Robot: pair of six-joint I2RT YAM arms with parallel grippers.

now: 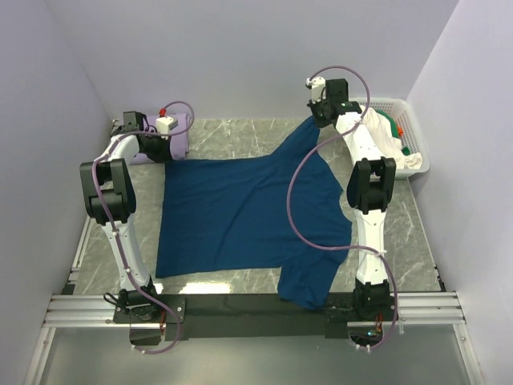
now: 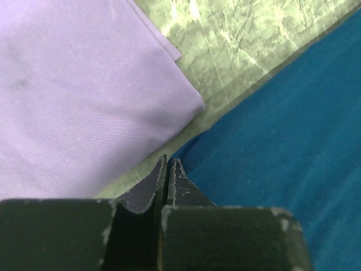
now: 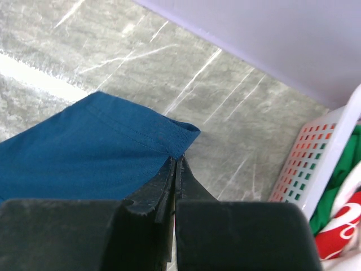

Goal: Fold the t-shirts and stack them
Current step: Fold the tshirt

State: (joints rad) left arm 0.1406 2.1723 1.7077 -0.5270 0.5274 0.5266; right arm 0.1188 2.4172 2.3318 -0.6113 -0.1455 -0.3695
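The only marks like print that I can find are white curves on a red patch (image 3: pixel 345 224) of the green t-shirt (image 3: pixel 337 182) in the white lattice basket (image 3: pixel 307 161). They are cut off at the frame's edge and I cannot read them. A white t-shirt (image 1: pixel 386 138) hangs over the basket's rim.

My right pincer (image 3: pixel 176 169) is pressed closed on the navy t-shirt (image 1: pixel 232 212). It has the hem at one corner, which stands up off the table (image 1: pixel 240 135) near the far right, just beside the basket. From there the cloth slopes down to the rest of the shirt, which lies spread flat across the middle of the table. One part hangs over the near edge by my right base.

My left pincer (image 2: pixel 167 176) has its jaws together with no gap between them. Its tips sit at the navy shirt's far left corner, right at the cloth's edge. I cannot tell whether any cloth is caught between them. Just beside that corner, in the table's far left corner, the lavender t-shirt (image 2: pixel 73 96) lies folded, and a strip of bare marble shows between the two shirts.
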